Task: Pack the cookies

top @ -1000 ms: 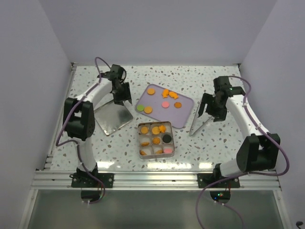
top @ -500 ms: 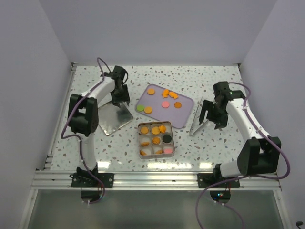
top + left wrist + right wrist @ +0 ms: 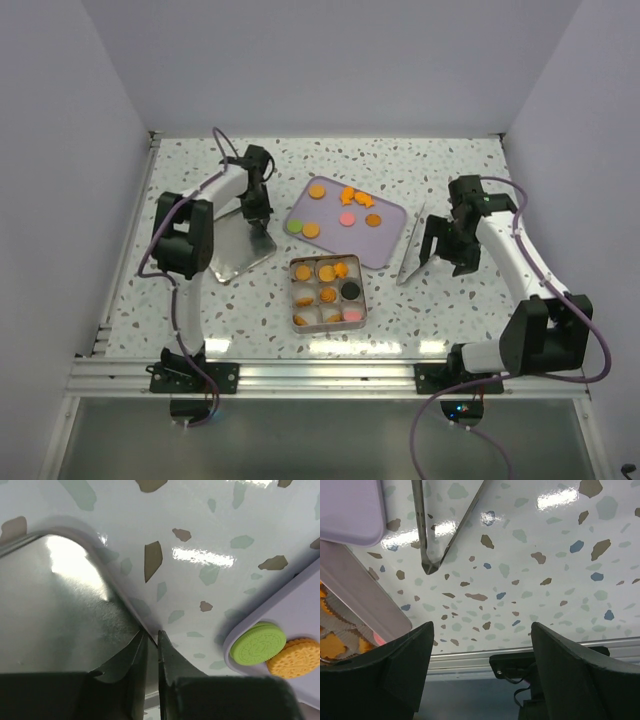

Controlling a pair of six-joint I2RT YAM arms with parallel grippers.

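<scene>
Apparently grasping the lid [image 3: 55, 605]: pinching its rim with the left gripper [image 3: 152, 637], nearly closed on it. Nearly packed, judging by the filled tin [image 3: 315, 284], though cookies remain on the tray. Next, calls for lifting level, or reaching for the tongs [image 3: 418, 515] beside the right gripper [image 3: 481, 626], spread wide and empty. As for cookies [image 3: 311, 230]: flat discs and fish shapes, mostly orange, few pink, green, one black, split between tray and tin.
</scene>
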